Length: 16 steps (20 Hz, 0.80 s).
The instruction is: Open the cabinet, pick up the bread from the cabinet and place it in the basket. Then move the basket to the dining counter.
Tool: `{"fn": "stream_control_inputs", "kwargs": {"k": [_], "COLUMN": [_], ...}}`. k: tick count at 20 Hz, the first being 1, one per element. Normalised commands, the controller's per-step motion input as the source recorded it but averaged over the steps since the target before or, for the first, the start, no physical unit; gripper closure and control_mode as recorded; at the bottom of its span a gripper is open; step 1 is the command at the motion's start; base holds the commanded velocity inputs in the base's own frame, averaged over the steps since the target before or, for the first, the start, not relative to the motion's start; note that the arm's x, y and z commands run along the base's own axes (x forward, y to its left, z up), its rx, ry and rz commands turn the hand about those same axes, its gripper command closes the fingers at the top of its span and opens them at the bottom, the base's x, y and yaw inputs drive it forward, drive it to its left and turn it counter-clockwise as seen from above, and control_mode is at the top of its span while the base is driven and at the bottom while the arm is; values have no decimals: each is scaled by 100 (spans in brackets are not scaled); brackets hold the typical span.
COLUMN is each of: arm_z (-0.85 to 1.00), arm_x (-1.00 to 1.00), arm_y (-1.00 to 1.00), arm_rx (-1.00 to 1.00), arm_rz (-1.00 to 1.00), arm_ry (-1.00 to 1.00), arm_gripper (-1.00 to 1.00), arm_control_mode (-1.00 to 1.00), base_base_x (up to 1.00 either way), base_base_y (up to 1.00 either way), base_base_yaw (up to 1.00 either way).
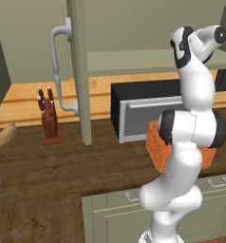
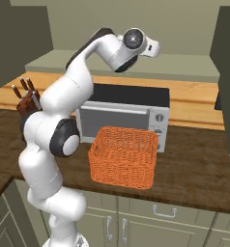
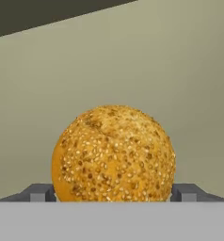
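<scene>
Seeded bread roll (image 3: 114, 154): nearest the hand camera, on the cabinet shelf (image 1: 148, 59), between the wide-spread tips of the gripper (image 3: 114, 193), not yet clamped. Advice: close squarely across its middle, gently. Basket (image 2: 122, 157): worktop front, before the toaster oven (image 2: 129, 116). Roll's base and shelf contact hidden.

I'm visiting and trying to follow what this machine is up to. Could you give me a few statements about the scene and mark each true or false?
1. The bread sits between the gripper's two spread fingertips. True.
2. The bread already lies in the basket. False: it is up at the hand, against a plain pale wall.
3. The basket stands on the dark wood countertop in front of the toaster oven. True.
4. The cabinet door is closed. False: it is swung open.
5. The knife block lies inside the basket. False: it stands on the countertop.
</scene>
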Motion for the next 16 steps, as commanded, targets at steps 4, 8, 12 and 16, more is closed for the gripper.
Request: {"fn": "stream_control_inputs", "kwargs": {"k": [4, 8, 12, 16], "arm_z": [29, 27, 32, 38], "arm_x": [-100, -100, -100, -100], "arm_y": [11, 28, 27, 19], "arm_rx": [0, 0, 0, 0], "arm_rz": [0, 0, 0, 0], "arm_ry": [-27, -12, -1, 2], "arm_gripper": [100, 100, 100, 100], "arm_control_mode": [-100, -100, -100, -100], "base_base_x": [0, 0, 0, 0], "base_base_y": [0, 0, 0, 0], "base_base_yaw": [0, 0, 0, 0]}}
